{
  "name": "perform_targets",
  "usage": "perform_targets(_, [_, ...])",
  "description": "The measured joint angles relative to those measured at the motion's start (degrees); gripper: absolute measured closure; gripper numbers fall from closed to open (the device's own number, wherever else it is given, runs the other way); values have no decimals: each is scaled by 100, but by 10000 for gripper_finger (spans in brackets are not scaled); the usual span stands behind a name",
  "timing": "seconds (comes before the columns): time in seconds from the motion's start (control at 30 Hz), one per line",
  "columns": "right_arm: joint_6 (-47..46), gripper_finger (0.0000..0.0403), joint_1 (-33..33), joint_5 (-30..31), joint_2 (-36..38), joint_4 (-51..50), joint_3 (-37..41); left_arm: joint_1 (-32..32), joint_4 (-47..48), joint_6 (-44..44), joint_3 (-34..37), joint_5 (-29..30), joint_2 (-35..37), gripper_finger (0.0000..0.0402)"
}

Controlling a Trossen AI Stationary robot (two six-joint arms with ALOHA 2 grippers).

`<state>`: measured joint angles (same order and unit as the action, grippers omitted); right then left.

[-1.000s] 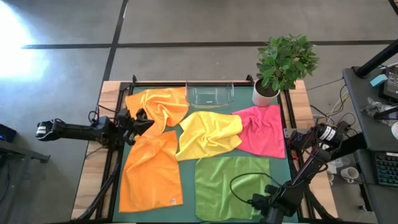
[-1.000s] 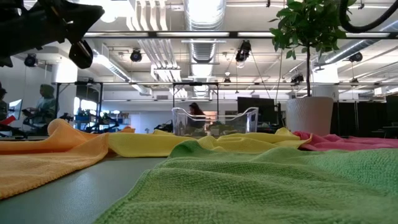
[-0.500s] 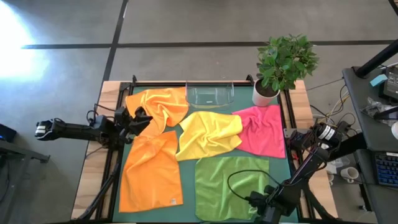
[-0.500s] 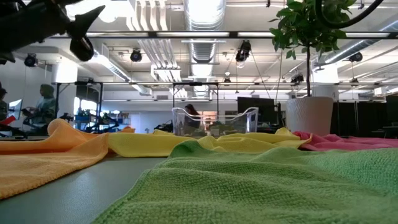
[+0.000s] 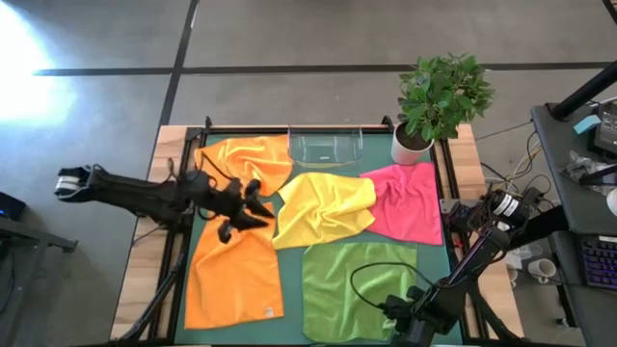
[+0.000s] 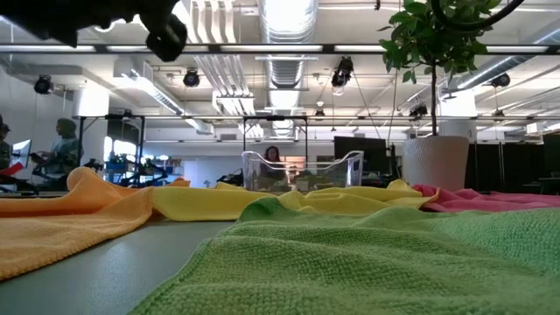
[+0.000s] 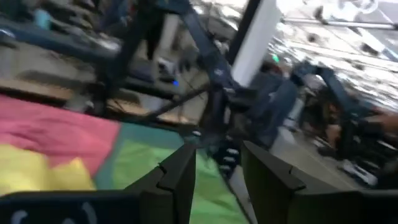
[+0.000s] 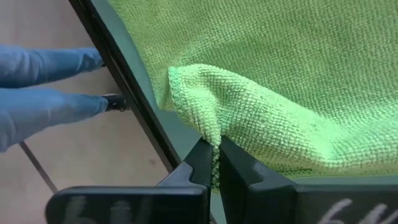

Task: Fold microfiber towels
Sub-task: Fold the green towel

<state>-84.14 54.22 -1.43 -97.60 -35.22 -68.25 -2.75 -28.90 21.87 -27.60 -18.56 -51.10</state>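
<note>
Now the left arm reaches farther in than a second ago: its left gripper (image 5: 253,204) hangs above the seam between the two orange cloths, fingers parted and holding nothing, where before it sat back by the table's left rail. The right arm looks unchanged at the near right corner.

Across the green-topped table (image 5: 291,254) I count five soft microfiber towels. Two are orange: a flat orange towel (image 5: 234,272) at the near left, and a rumpled orange towel (image 5: 243,162) at the far left. The lime green towel (image 5: 359,287) lies flat at the near right, the yellow towel (image 5: 325,207) is crumpled in the middle, and the hot pink towel (image 5: 409,200) lies at the far right, its edge under the yellow one. One clear plastic tray (image 5: 325,146) stands at the far edge, and one white-potted leafy plant (image 5: 439,99) beside it.

Only the right wrist camera shows the right gripper (image 8: 217,163) clenched on a pinched-up fold at the green towel's near edge, and someone's blue trouser legs (image 8: 46,87) beyond the table rail. From overhead that grip is hidden under the arm.
</note>
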Motion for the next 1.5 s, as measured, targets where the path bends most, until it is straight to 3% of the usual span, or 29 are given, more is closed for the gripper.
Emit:
perform_targets(0.3, [123,394,0,12,0,-48,-53,-966,663,-29,-1159,-38,-1374,288])
perform_targets(0.83, [1073,394,-26,164,0,-98,-29,-2422,733,15,-2186,423,-3609,288])
perform_targets(1.3, [1453,394,-26,162,2,-90,-61,-2874,793,-3,-3175,550,-5169,288])
perform_targets(1.5, [1585,394,-26,162,2,-92,-61,-2947,1555,-78,-3589,680,-5457,288])
